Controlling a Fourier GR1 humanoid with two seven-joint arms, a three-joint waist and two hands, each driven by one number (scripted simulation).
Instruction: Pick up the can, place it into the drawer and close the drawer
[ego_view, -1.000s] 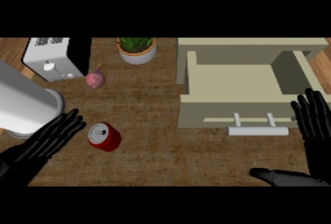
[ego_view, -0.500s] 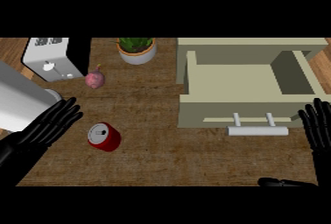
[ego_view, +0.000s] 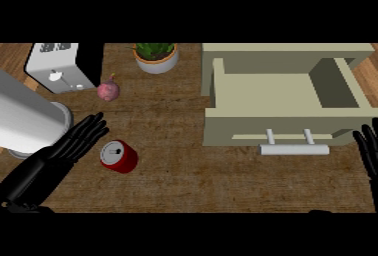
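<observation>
A red can (ego_view: 119, 156) stands upright on the wooden counter, its silver top facing up. My left hand (ego_view: 74, 145) is open with straight fingers, just left of the can and close to touching it. The beige drawer (ego_view: 284, 107) stands pulled open at the right with nothing inside, its pale handle (ego_view: 294, 148) at the front. Only the fingertips of my right hand (ego_view: 368, 150) show at the right edge, straight and open, to the right of the handle.
A large grey cylinder (ego_view: 26, 122) stands at the left edge behind my left hand. A white toaster (ego_view: 60, 66), a reddish root vegetable (ego_view: 108, 91) and a potted plant (ego_view: 156, 56) sit along the back.
My right hand has slid out toward the right edge and its thumb has left the view. My left hand has shifted slightly right. The can has not moved.
</observation>
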